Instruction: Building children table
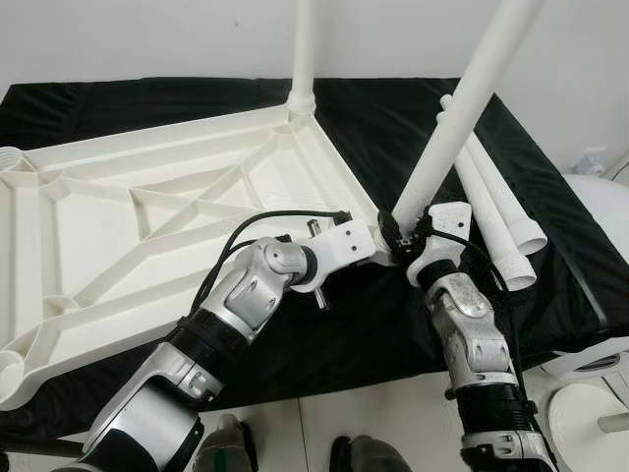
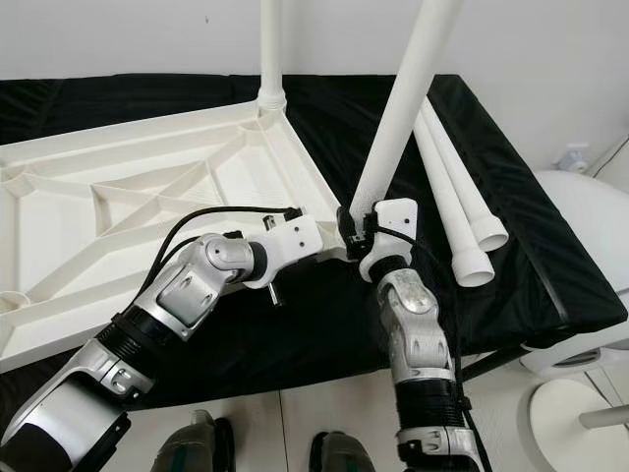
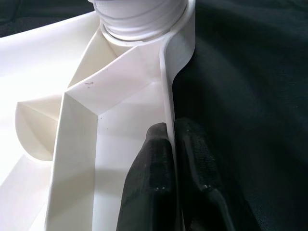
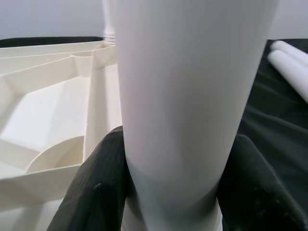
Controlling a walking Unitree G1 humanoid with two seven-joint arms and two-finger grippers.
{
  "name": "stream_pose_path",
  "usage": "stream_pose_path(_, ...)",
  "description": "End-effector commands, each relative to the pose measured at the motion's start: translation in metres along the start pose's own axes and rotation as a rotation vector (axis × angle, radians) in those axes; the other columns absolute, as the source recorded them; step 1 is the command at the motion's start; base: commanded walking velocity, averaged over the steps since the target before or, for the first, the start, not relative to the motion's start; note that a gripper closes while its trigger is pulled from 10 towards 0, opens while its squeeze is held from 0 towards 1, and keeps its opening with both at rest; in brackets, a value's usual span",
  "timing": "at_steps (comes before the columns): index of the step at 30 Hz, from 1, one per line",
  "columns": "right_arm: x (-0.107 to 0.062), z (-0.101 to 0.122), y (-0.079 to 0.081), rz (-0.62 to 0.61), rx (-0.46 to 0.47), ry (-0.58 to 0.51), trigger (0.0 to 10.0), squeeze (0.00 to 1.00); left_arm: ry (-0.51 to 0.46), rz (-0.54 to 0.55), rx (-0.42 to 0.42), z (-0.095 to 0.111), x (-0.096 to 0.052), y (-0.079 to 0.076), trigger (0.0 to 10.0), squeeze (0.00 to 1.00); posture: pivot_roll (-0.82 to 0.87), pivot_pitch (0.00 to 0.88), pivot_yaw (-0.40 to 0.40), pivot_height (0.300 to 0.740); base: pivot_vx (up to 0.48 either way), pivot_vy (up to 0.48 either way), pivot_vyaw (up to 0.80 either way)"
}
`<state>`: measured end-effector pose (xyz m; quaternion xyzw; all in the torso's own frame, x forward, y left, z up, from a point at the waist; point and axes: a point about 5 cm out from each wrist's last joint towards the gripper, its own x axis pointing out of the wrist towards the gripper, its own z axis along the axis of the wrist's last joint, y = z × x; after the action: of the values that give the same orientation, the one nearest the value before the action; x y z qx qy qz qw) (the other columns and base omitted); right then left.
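1. Tabletop [image 1: 147, 226]: white, ribbed underside up, lying flat on our black-draped surface [image 1: 373, 334], filling its left and middle. The ribs wall off open triangular compartments; we see nothing lying in them. A round socket sits at each visible corner.

2. Upright leg [image 1: 303, 49]: white tube standing in the tabletop's far corner socket.

3. Left gripper [image 1: 378, 244]: at the tabletop's near right corner. Our left wrist view shows its fingers [image 3: 156, 168] pressed on the thin edge wall, one inside, one outside; the jaws pinch that wall just beside the corner socket.

4. Tilted leg [image 1: 462, 108]: white tube leaning up to the right, its foot at the near right corner socket, touching it. Whether it is seated we cannot tell.

5. Right gripper [image 1: 408, 236]: jaws clamped on the tilted leg low down, one black finger [image 4: 91, 192] on each side.

6. Spare legs [image 1: 501, 216]: two or more white tubes lying side by side on the cloth, right of the tabletop.
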<state>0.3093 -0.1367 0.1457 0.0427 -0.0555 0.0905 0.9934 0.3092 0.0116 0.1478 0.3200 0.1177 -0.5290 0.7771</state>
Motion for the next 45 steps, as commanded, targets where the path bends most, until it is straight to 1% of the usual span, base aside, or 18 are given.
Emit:
stream_pose_path(1,0.003,0.004,0.011,-0.011,0.062,-0.034,10.0,0.00,-0.071,-0.045,0.060,0.020,0.005,-0.008,10.0,0.00,-0.03,0.065,-0.034,0.740,0.000,0.000,0.00)
stream_pose_path(4,0.004,0.002,0.016,-0.100,0.053,-0.038,10.0,0.00,-0.072,-0.046,0.061,0.020,0.005,-0.009,10.0,0.00,-0.03,0.058,-0.041,0.740,0.000,0.000,0.00)
stream_pose_path(6,0.004,0.002,0.016,-0.100,0.053,-0.038,10.0,0.00,-0.072,-0.046,0.061,0.020,0.005,-0.009,10.0,0.00,-0.03,0.058,-0.041,0.740,0.000,0.000,0.00)
stream_pose_path(9,0.003,0.003,0.024,-0.133,0.040,-0.043,10.0,0.00,-0.073,-0.046,0.062,0.020,0.006,-0.010,10.0,0.00,-0.03,0.052,-0.048,0.740,0.000,0.000,0.00)
stream_pose_path(13,0.004,0.003,0.024,-0.142,0.044,-0.041,10.0,0.00,-0.074,-0.046,0.062,0.021,0.006,-0.010,10.0,0.00,-0.03,0.050,-0.050,0.740,0.000,0.000,0.00)
stream_pose_path(14,0.004,0.004,0.023,-0.146,0.049,-0.040,10.0,0.71,-0.075,-0.046,0.062,0.021,0.006,-0.010,10.0,0.00,-0.03,0.049,-0.051,0.740,0.000,0.000,0.00)
stream_pose_path(18,0.003,0.004,0.022,-0.139,0.057,-0.047,10.0,0.71,-0.075,-0.046,0.062,0.021,0.007,-0.011,10.0,0.00,-0.03,0.046,-0.054,0.740,0.000,0.000,0.00)
stream_pose_path(19,0.002,0.005,0.022,-0.136,0.062,-0.055,10.0,1.00,-0.075,-0.046,0.061,0.020,0.007,-0.012,10.0,0.00,-0.02,0.044,-0.057,0.740,0.000,0.000,0.00)
stream_pose_path(25,0.000,0.006,0.020,-0.109,0.048,-0.067,10.0,1.00,-0.075,-0.047,0.059,0.020,0.007,-0.013,10.0,0.00,-0.03,0.040,-0.058,0.740,0.000,0.000,0.00)
stream_pose_path(30,-0.002,0.004,0.018,-0.013,0.055,-0.060,10.0,1.00,-0.078,-0.049,0.059,0.021,0.008,-0.014,10.0,0.00,-0.03,0.036,-0.058,0.740,0.000,0.000,0.00)
stream_pose_path(31,-0.004,0.003,0.015,0.047,0.068,-0.053,10.0,0.00,-0.079,-0.049,0.060,0.021,0.008,-0.014,10.0,0.00,-0.03,0.035,-0.058,0.740,0.000,0.000,0.00)
stream_pose_path(32,-0.005,0.004,0.012,0.091,0.066,-0.055,10.0,0.00,-0.080,-0.049,0.060,0.022,0.008,-0.014,10.0,0.00,-0.03,0.036,-0.059,0.740,0.000,0.000,0.00)
stream_pose_path(34,-0.005,0.004,0.012,0.091,0.066,-0.055,10.0,0.00,-0.080,-0.049,0.060,0.022,0.008,-0.014,10.0,0.00,-0.03,0.036,-0.059,0.740,0.000,0.000,0.00)
stream_pose_path(37,-0.007,0.005,0.003,0.175,0.056,-0.057,10.0,0.00,-0.081,-0.048,0.060,0.022,0.008,-0.013,10.0,0.00,-0.03,0.036,-0.059,0.740,0.000,0.000,0.00)
stream_pose_path(39,-0.007,0.005,0.003,0.175,0.056,-0.057,10.0,0.00,-0.081,-0.048,0.060,0.022,0.008,-0.013,10.0,0.00,-0.03,0.036,-0.059,0.740,0.000,0.000,0.00)
stream_pose_path(41,-0.007,0.005,-0.011,0.253,0.013,-0.037,10.0,0.00,-0.081,-0.048,0.060,0.022,0.008,-0.013,10.0,0.00,-0.04,0.038,-0.056,0.740,0.000,0.000,0.00)
stream_pose_path(44,-0.007,0.005,-0.017,0.281,-0.013,-0.029,10.0,0.00,-0.081,-0.048,0.060,0.022,0.008,-0.013,10.0,0.00,-0.04,0.038,-0.056,0.740,0.000,0.000,0.00)
stream_pose_path(45,-0.007,0.007,-0.027,0.317,-0.036,-0.020,10.0,0.00,-0.081,-0.048,0.060,0.022,0.008,-0.013,10.0,0.00,-0.04,0.039,-0.054,0.740,0.000,0.000,0.00)
